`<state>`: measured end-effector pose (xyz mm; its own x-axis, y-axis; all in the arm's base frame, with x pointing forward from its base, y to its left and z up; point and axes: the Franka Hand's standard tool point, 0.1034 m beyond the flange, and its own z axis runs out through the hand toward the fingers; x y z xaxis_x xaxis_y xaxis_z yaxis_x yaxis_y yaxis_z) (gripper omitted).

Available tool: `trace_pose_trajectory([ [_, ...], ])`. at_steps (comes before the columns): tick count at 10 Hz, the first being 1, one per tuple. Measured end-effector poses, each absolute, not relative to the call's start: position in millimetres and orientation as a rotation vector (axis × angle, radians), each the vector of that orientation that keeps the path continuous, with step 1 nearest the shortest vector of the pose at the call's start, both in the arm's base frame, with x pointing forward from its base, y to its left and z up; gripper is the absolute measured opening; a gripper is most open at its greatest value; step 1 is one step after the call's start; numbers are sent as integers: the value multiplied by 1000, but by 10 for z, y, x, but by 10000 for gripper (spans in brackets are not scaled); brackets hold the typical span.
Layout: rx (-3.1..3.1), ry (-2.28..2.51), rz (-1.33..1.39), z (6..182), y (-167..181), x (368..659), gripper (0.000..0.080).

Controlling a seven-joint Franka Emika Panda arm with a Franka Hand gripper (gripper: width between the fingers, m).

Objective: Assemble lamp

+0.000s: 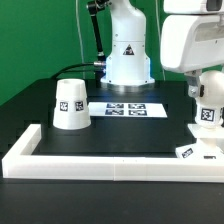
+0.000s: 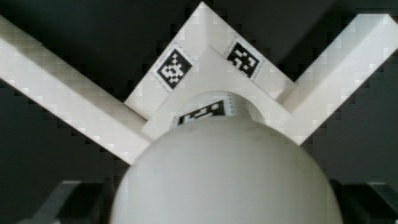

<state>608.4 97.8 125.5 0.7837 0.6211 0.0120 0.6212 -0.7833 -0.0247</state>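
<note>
The white cone shade [image 1: 70, 103] stands on the black table at the exterior view's left, with a tag on its side. My gripper [image 1: 203, 90] is at the exterior view's right, shut on the rounded white bulb [image 1: 208, 110], which hangs upright under it. The flat square base [image 1: 196, 152] lies below the bulb in the corner of the white bars. In the wrist view the bulb [image 2: 222, 165] fills the middle between my dark fingers [image 2: 50, 203], and the tagged base [image 2: 210, 62] shows beyond it. I cannot tell whether the bulb touches the base.
Long white bars [image 1: 100, 160] edge the table along the front and the exterior view's left, and meet in corners, one of them around the base [image 2: 71, 90]. The marker board [image 1: 127, 108] lies flat mid-table. The robot's own pedestal [image 1: 127, 55] stands at the back.
</note>
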Motion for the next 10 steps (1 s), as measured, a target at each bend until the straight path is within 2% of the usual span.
trace_pose_trajectory([
  [10,-3086,247,7,1245,988,6062,580],
])
